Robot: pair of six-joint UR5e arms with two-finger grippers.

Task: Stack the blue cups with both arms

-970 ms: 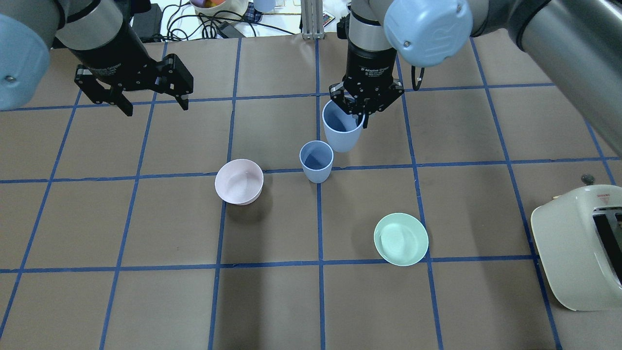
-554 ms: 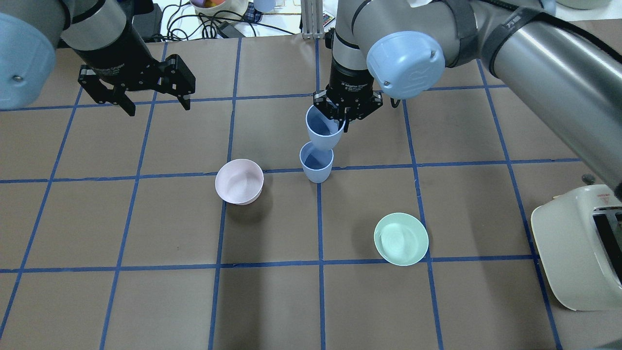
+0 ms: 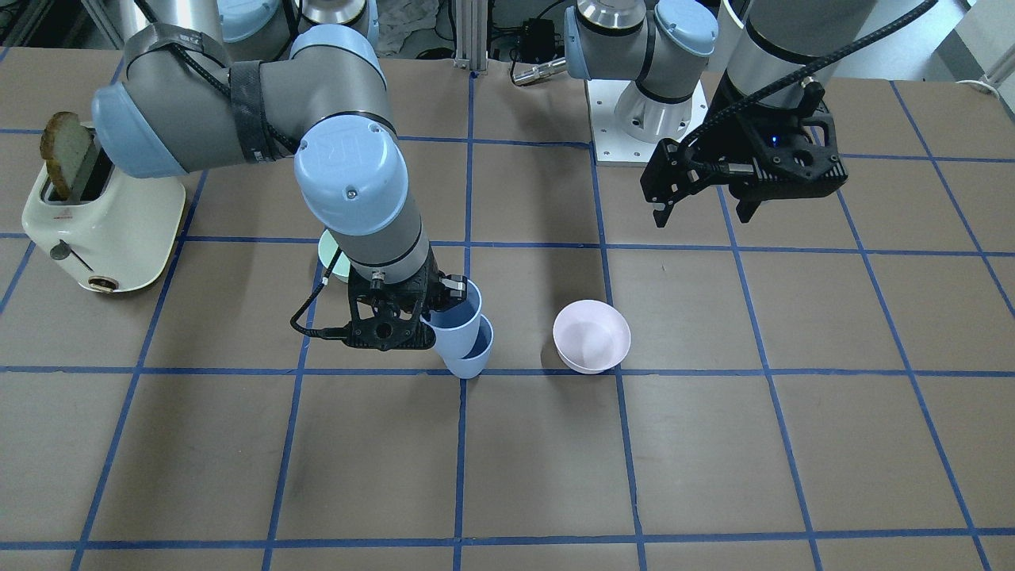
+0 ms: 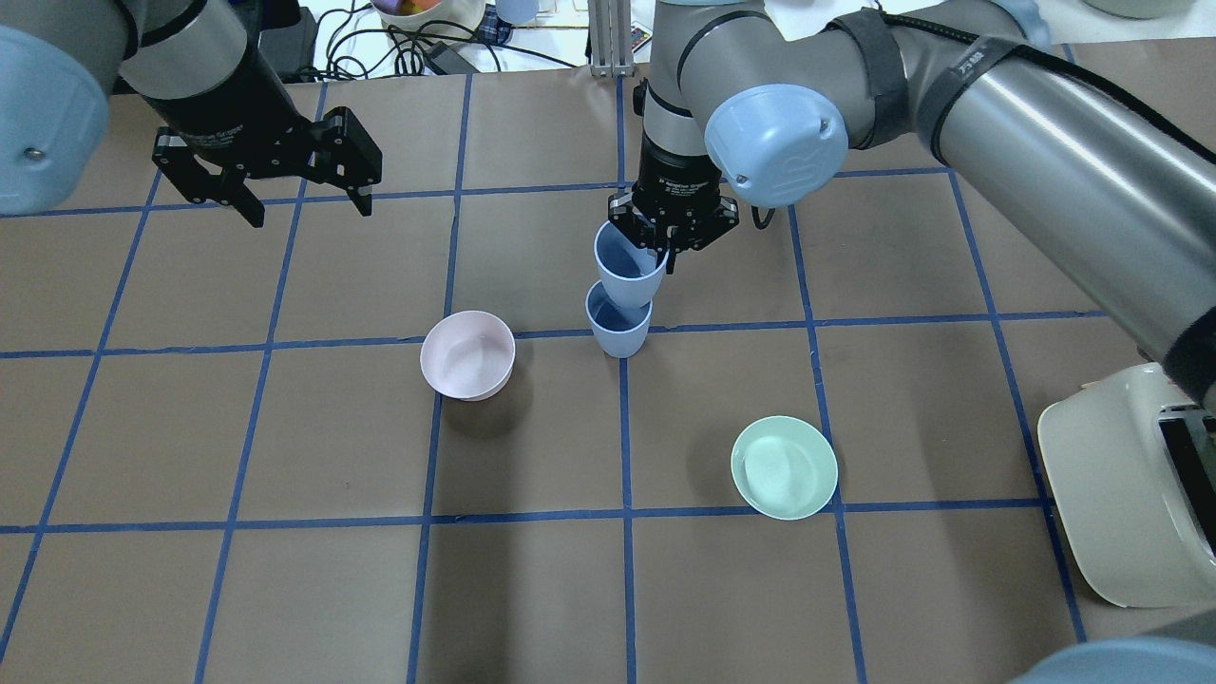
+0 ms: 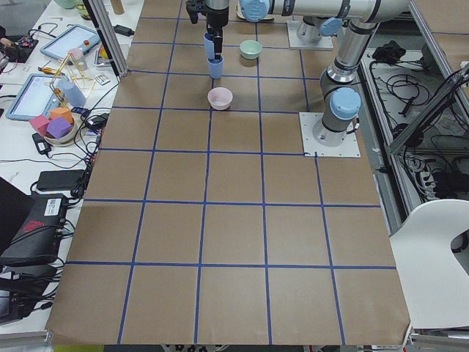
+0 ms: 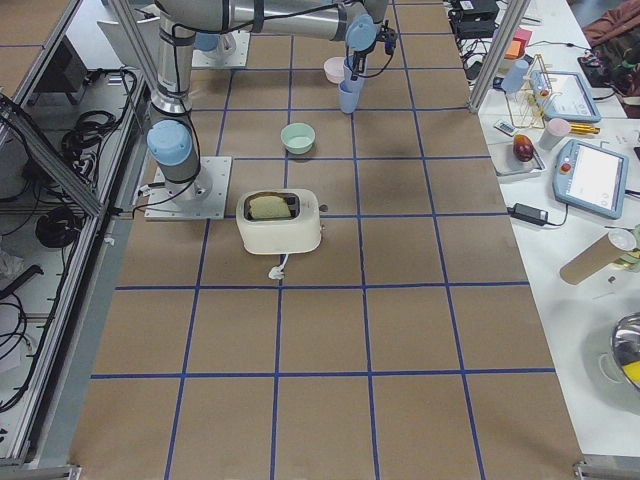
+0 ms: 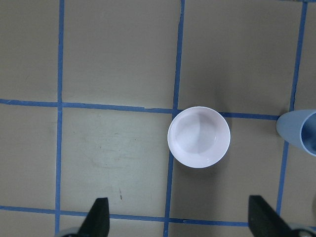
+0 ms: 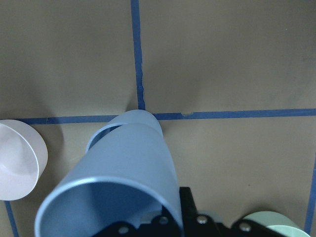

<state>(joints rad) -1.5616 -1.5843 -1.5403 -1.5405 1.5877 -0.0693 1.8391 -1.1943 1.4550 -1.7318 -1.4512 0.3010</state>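
Overhead exterior shows the held blue cup (image 4: 629, 268) with its base at the mouth of the standing blue cup (image 4: 618, 332), which sits upright near the middle of the table (image 4: 532, 589), close beside the pink bowl (image 4: 467, 354) and well apart from the mint-green bowl (image 4: 784, 466). My right gripper (image 4: 662, 255) is clamped on the rim wall of the held cup, one finger inside and one outside. In the front-facing view the held cup's long axis is tilted, its mouth leaning toward my right side and its base apparently just inside the lower rim; how deep it sits I cannot tell. In my judgement the coming move depends on this relation: the standing cup lies straight below my right gripper, so the held cup needs to be brought upright and lowered along the lower cup's vertical axis before I let go. My left gripper (image 4: 306, 211) hangs spread wide and empty, well off to the left beyond the pink bowl; the right arm is clearly the nearer one.
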